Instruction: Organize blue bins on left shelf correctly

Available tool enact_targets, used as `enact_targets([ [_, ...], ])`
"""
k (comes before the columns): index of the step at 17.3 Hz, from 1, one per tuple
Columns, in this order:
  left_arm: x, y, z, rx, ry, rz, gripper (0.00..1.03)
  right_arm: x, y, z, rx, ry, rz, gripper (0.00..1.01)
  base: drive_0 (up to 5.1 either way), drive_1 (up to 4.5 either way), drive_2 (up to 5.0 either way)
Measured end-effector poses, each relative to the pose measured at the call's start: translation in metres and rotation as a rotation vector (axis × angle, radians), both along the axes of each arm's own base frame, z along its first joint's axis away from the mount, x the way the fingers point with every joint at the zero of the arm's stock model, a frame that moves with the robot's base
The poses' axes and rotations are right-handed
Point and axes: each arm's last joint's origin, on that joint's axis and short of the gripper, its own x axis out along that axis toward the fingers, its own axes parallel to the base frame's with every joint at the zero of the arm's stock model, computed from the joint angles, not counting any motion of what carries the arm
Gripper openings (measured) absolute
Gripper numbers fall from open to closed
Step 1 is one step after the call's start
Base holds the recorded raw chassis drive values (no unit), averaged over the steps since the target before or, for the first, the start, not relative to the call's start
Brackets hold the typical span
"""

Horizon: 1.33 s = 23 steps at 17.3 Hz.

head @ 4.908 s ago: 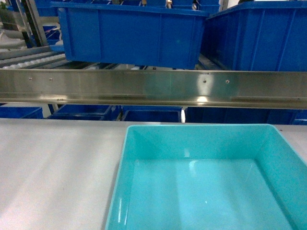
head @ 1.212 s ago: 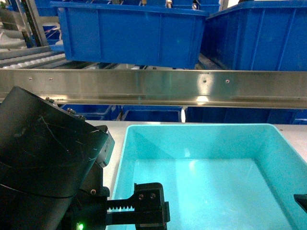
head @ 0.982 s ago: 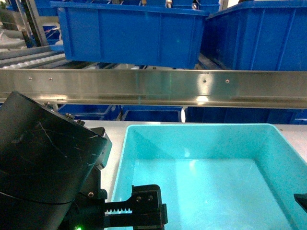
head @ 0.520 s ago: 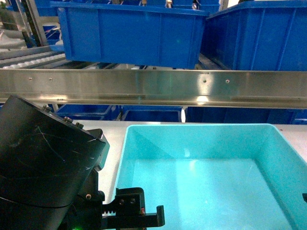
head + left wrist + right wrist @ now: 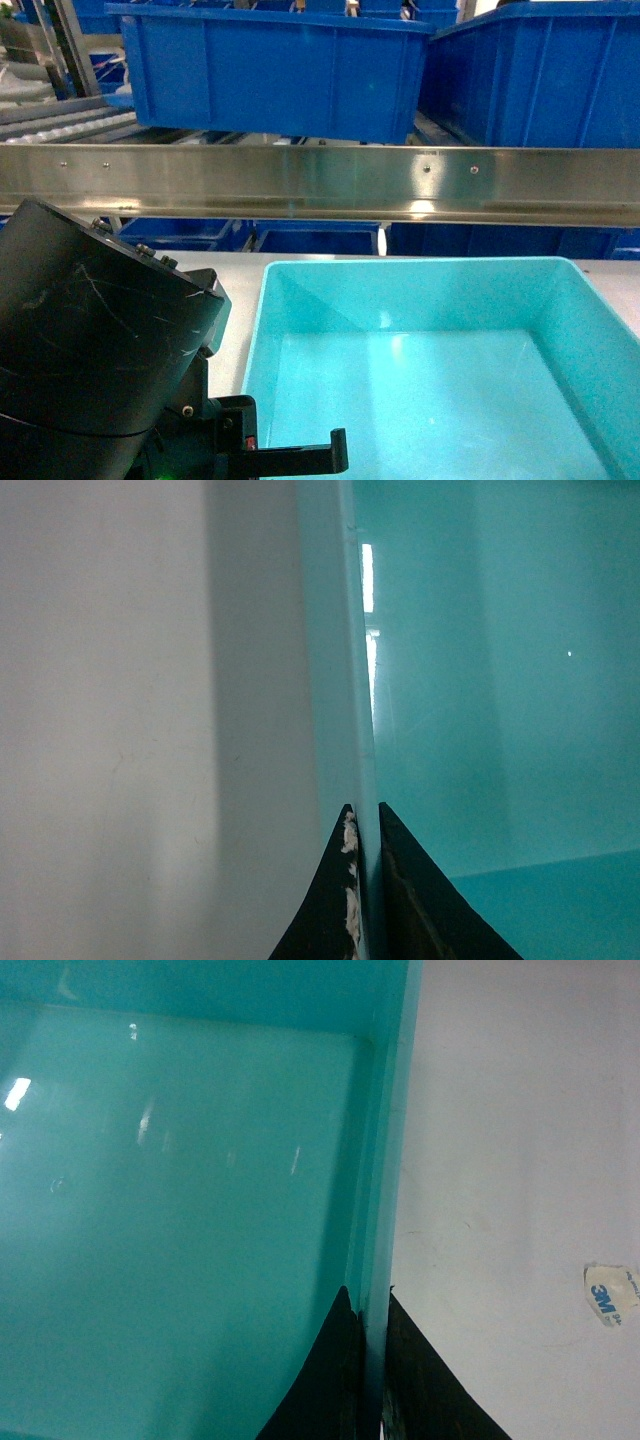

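Since the earliest head picture, where only the tub and the desk showed, your left arm had come in at the lower left of the frame, and over the last second its toothed pincer bar had slid back toward the tub's left wall.

You had the turquoise bin sitting flat on the pale desk, in the lower right of the head view, well below the steel rail of the left shelf that crossed the middle of the frame. Royal-blue bins filled the level above that rail, so the tub was not yet on the shelf.

Your left pincer was nearly closed on the tub's left wall: in the left wrist view one dark finger lay against the outside face and the other against the inside, with the thin rim between them. Your right pincer pinched the right wall the same way, low in the right wrist view, with a scrap of white tape lying on the desk just beside it. Holding opposite walls looked meant to keep the tub level for a two-armed lift.

Your left arm's black housing sat hunched low over the desk, wrist turned toward the tub. Your right arm did not show in the head view.
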Motion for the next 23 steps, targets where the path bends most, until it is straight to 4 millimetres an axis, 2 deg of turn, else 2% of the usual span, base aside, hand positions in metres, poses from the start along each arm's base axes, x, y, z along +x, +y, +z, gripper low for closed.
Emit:
enact_targets([
  [7,-0.001,0.000,0.001,0.001,0.003,-0.001,0.02,-0.001,0.000,0.001,0.016,0.010,-0.012,0.02,0.0,0.00,0.0],
  [11,-0.002,0.001,0.008,-0.002,-0.001,-0.002,0.02,-0.002,-0.001,0.016,0.024,-0.006,0.001,0.02,0.0,0.00,0.0],
  [16,-0.006,0.002,0.028,-0.006,-0.051,-0.001,0.02,-0.004,0.001,0.040,0.025,-0.050,0.019,0.02,0.0,0.00,0.0],
  [23,-0.005,0.004,0.043,0.016,-0.097,-0.014,0.02,-0.006,0.002,0.049,0.031,-0.077,0.024,0.02,0.0,0.00,0.0],
])
